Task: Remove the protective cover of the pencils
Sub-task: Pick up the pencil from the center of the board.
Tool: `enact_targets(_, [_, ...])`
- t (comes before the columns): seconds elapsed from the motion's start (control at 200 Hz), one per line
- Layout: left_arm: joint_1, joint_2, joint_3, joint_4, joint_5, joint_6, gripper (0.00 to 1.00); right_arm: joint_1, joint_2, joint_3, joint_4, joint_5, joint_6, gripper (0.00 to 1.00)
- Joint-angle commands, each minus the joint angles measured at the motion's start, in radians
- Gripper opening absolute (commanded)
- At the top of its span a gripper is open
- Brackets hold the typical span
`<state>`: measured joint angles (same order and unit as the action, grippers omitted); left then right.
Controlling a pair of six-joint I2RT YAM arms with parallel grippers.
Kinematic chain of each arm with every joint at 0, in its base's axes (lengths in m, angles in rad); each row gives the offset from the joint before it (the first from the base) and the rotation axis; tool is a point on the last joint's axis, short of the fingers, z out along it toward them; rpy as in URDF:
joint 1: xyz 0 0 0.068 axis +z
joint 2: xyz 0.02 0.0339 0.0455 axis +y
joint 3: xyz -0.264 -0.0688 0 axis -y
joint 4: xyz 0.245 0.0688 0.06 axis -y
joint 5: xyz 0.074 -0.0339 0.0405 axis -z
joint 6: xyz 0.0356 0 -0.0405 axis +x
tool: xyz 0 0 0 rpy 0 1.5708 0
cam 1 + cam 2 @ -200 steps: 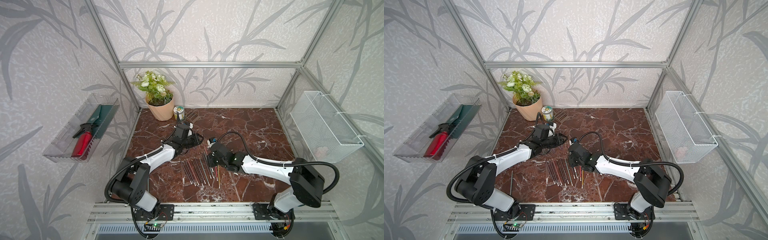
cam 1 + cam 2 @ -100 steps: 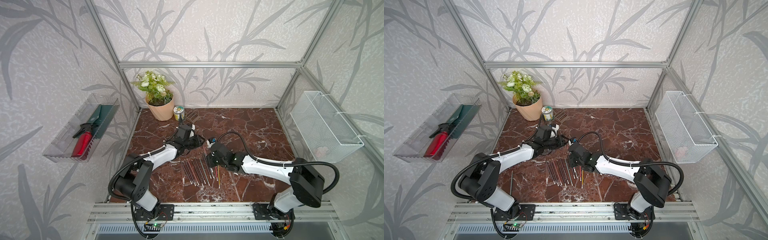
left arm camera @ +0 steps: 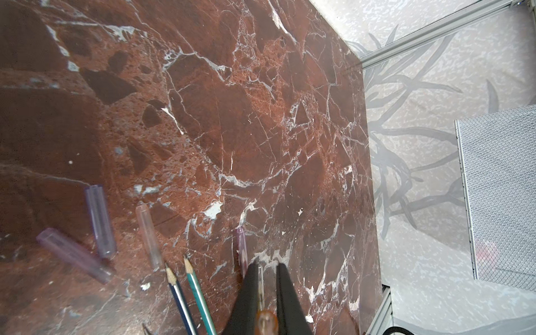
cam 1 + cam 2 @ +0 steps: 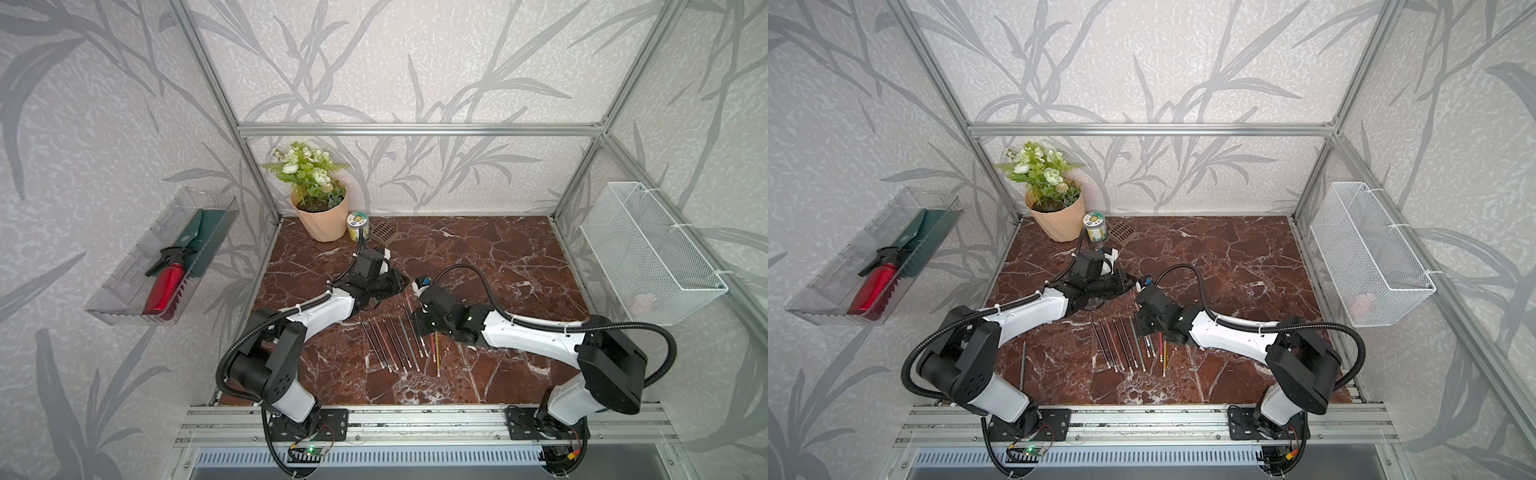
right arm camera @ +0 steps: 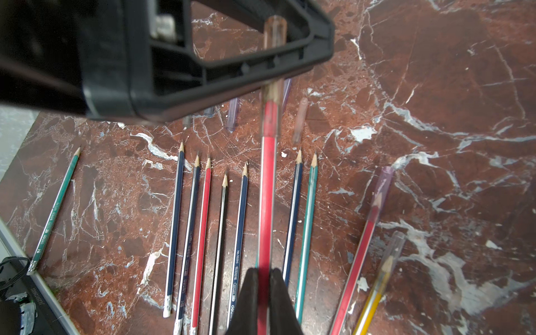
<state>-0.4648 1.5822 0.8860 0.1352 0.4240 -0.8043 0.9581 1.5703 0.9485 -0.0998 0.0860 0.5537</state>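
A: Clamping the red pencil (image 5: 266, 188) tight in the right tool (image 5: 262, 275), pinching its clear cap (image 5: 271, 116) in the shut left tool (image 3: 265, 268), above the counter (image 5: 435, 87).
B: Suggesting pulling straight along the shaft (no sideways bending).

Red-brown veined marble tabletop (image 4: 478, 257) seen from high above its 6 o'clock edge in both top views, faced toward 12 o'clock, viewed close by wrist cameras.
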Motion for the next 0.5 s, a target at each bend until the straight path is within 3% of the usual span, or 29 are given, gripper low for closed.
enact_targets(0.0, [-0.005, -0.005, 0.026, -0.005, -0.011, 0.013, 0.06, 0.013, 0.008, 0.038, 0.019, -0.005, -0.003, 0.0])
enact_targets(0.075, [-0.003, -0.007, 0.027, -0.006, -0.01, 0.011, 0.06, 0.014, 0.01, 0.04, 0.018, -0.003, -0.002, 0.01])
enact_targets(0.315, [-0.004, -0.018, 0.023, -0.007, -0.013, 0.008, 0.04, 0.015, 0.01, 0.04, 0.013, 0.008, 0.003, 0.2])
enact_targets(0.495, [-0.004, -0.021, 0.023, -0.011, -0.014, 0.008, 0.02, 0.016, 0.016, 0.043, 0.012, 0.017, 0.012, 0.26])
